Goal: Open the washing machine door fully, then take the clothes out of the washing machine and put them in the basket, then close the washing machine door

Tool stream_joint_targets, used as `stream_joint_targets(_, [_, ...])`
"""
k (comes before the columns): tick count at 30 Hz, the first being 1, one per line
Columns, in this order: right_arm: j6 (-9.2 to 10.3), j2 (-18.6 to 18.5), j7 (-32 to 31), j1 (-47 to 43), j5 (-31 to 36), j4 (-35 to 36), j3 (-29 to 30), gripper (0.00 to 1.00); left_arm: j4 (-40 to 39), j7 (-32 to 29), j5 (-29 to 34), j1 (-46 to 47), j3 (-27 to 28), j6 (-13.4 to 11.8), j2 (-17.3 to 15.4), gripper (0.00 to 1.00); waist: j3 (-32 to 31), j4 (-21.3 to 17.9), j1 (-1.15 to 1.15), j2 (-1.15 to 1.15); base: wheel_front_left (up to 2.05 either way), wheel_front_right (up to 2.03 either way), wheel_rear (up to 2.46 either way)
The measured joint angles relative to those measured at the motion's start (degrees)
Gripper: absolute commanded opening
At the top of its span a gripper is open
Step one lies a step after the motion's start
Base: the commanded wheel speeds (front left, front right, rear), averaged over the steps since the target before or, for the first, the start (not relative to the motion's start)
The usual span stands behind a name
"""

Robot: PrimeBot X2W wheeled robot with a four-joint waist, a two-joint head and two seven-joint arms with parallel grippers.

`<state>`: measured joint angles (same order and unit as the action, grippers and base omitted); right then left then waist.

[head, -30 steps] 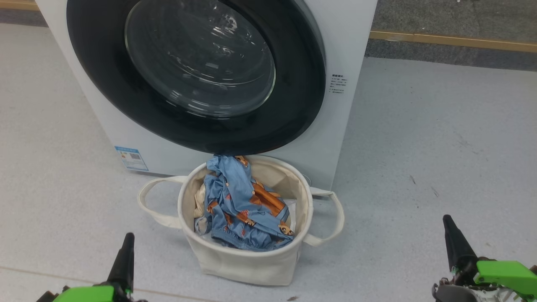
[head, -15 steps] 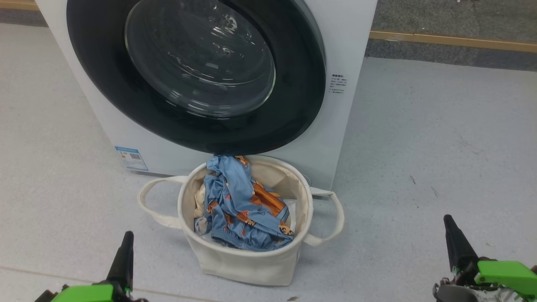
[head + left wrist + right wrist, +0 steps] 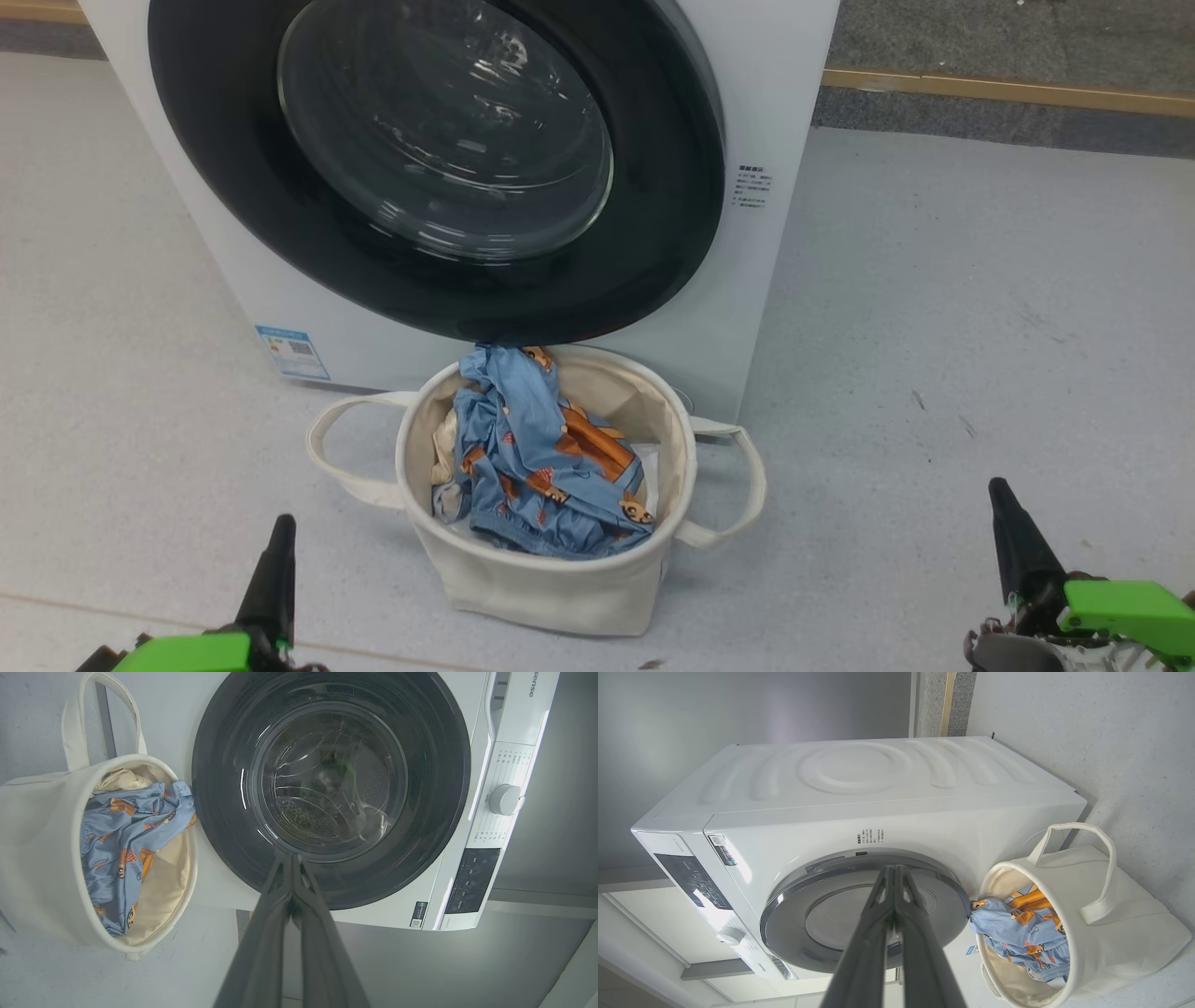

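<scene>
Left gripper point(image 3: 283, 528): fingers pressed together, holding nothing, at about door height to the left of the basket point(image 3: 551, 597). Basket: upright against the front of the washing machine point(image 3: 775, 93), holding the clothes point(image 3: 541, 476), with the blue bear-print piece on top and cream fabric at its left. Washing machine door point(image 3: 233, 187): shut flush, just above the basket. Right gripper point(image 3: 1000, 491): fingers together, empty, well right of the basket.
</scene>
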<state>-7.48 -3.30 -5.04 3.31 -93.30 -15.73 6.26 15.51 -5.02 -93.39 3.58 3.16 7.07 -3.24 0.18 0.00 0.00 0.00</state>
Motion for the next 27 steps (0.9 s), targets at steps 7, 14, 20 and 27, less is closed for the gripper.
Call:
stream_joint_targets(7, [0.00, 0.0, 0.0, 0.0, 0.0, 0.0, 0.1, 0.00, 0.0, -0.4, 0.0, 0.0, 0.1, 0.0, 0.0, 0.00, 0.0, 0.0, 0.00, 0.00, 0.00, 0.00, 0.00])
stream_joint_targets(14, [0.00, 0.0, -0.3, 0.0, 0.0, 0.0, 0.2, 0.00, 0.0, -0.4, 0.0, 0.0, 0.2, 0.0, 0.1, 0.00, 0.0, 0.0, 0.00, 0.00, 0.00, 0.00, 0.00])
stream_joint_targets(20, [0.00, 0.1, -0.4, 0.0, 0.0, 0.0, 0.3, 0.00, 0.0, -0.4, 0.0, 0.0, 0.4, 0.0, 0.1, 0.00, 0.0, 0.0, 0.00, 0.00, 0.00, 0.00, 0.00])
stream_joint_targets(27, [0.00, 0.1, -0.4, 0.0, 0.0, 0.0, 0.3, 0.00, 0.0, -0.4, 0.0, 0.0, 0.5, 0.0, 0.2, 0.00, 0.0, 0.0, 0.00, 0.00, 0.00, 0.00, 0.00])
